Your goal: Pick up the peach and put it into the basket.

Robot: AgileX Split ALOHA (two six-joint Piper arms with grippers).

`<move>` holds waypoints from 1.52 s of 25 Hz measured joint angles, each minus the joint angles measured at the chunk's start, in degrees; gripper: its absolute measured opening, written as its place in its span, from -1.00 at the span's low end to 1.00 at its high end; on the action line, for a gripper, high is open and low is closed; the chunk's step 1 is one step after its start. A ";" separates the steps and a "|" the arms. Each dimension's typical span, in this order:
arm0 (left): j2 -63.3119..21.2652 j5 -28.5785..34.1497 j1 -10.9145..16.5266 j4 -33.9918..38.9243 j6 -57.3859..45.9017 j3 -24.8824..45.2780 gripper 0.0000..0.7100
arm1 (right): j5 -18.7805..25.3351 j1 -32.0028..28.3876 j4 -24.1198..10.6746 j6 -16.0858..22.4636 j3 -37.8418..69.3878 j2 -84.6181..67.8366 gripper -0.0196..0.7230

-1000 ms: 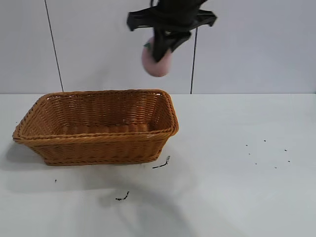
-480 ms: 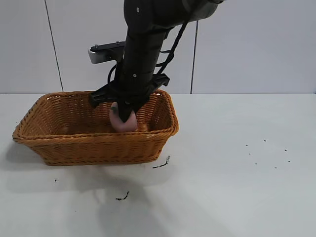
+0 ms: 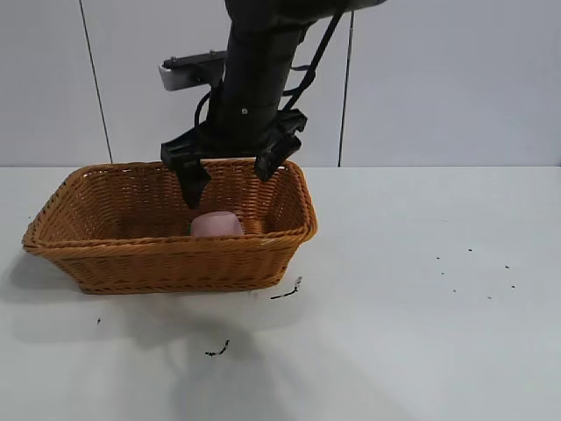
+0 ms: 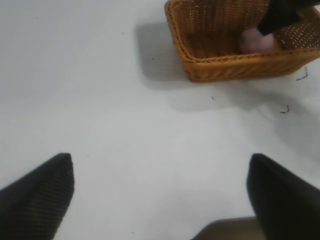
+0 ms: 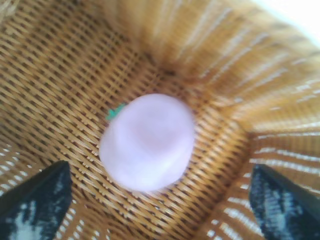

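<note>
The pale pink peach (image 3: 216,225) lies on the floor of the orange-brown wicker basket (image 3: 175,246), a little right of its middle. My right gripper (image 3: 230,180) hangs just above it, open and empty, its fingers spread over the basket. In the right wrist view the peach (image 5: 147,142) rests on the basket's weave (image 5: 60,75) with its green leaf showing, free between the spread fingers of the right gripper (image 5: 159,200). My left gripper (image 4: 160,160) is open and empty over bare table, far from the basket (image 4: 225,67) and the peach (image 4: 257,40).
The basket stands at the left of the white table (image 3: 421,333). Small dark scraps (image 3: 287,292) lie in front of it, and fine specks (image 3: 473,272) are scattered at the right. A grey wall stands behind.
My right gripper came down from high above into the basket with the peach, opened and let it go, then rose slightly. The peach now rests on the basket floor.
</note>
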 joint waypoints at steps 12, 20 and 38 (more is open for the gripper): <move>0.00 0.00 0.00 0.00 0.00 0.00 0.95 | 6.05 -22.14 0.49 -1.25 0.01 -0.08 0.91; 0.00 0.00 0.00 0.00 0.00 0.00 0.95 | 9.47 -31.32 3.97 -2.61 0.01 -1.31 0.91; 0.00 0.00 0.00 0.00 0.00 0.00 0.95 | 17.38 -31.07 6.64 -4.11 20.00 -20.84 0.91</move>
